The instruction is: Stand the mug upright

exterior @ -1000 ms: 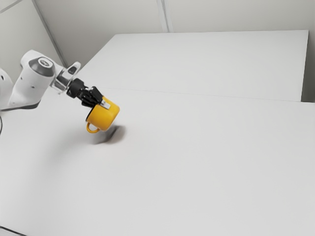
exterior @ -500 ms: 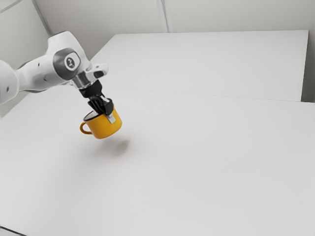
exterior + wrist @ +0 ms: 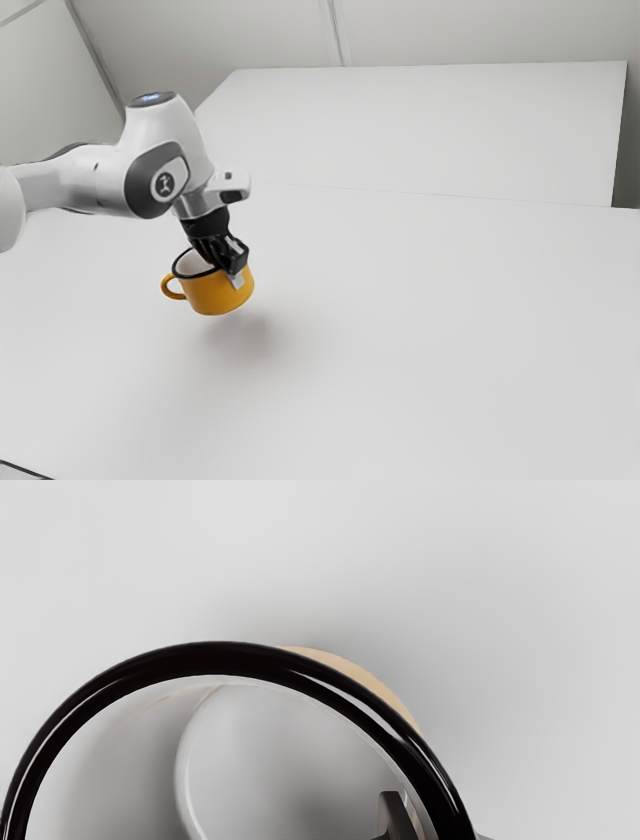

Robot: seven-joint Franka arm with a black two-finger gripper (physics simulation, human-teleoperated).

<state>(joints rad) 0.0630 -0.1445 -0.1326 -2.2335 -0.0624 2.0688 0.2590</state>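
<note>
Yellow on its outer wall, the mug (image 3: pixel 206 296) is hanging from my jaws above the white bench (image 3: pixel 430 340), its shadow (image 3: pixel 243 338) falling on the surface below. My jaws are holding it by the side wall near the black rim (image 3: pixel 215 657), one finger (image 3: pixel 391 811) reaching inside and the other pressing from outside. Its mouth is facing mostly upward, with the whole mug leaning a little, and its handle (image 3: pixel 171 288) is pointing toward the exterior view's left. My arm (image 3: pixel 105 180) is coming in from that same side, and a pale wall (image 3: pixel 450 35) is standing behind the bench.
</note>
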